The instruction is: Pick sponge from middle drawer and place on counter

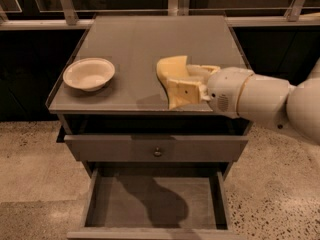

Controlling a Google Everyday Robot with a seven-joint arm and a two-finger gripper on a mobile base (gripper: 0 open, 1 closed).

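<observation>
One drawer stands pulled out at the very front of the view: the middle drawer (202, 206), a wide shallow grey box with thin side walls. A dark shadow lies across the middle of its flat floor. Speckled flooring (30, 154) spreads to both sides of the cabinet.

Just above and behind the open box sits a grey drawer front (110, 148) with a small round knob (157, 152) at its centre; it juts slightly forward of the cabinet body.

Above that comes the counter (150, 39), a smooth, faintly glossy grey top with a thin raised rim. Over its front edge, right of centre, hangs the cream-yellow gripper (173, 82), pointing left, and it throws a shadow on the surface beneath. A thick white arm (260, 101) carries it in from the right side of the view. The gripper is shut, but whether it has anything in it, I cannot tell. The sponge cannot be picked out from the gripper's own yellow parts, so its place cannot be told either.

On the counter's front left part rests a pale shallow bowl (89, 74), upright and well apart from the gripper.

Farthest back, behind the cabinet, pale metal rails (67, 4) run against a dark background.
</observation>
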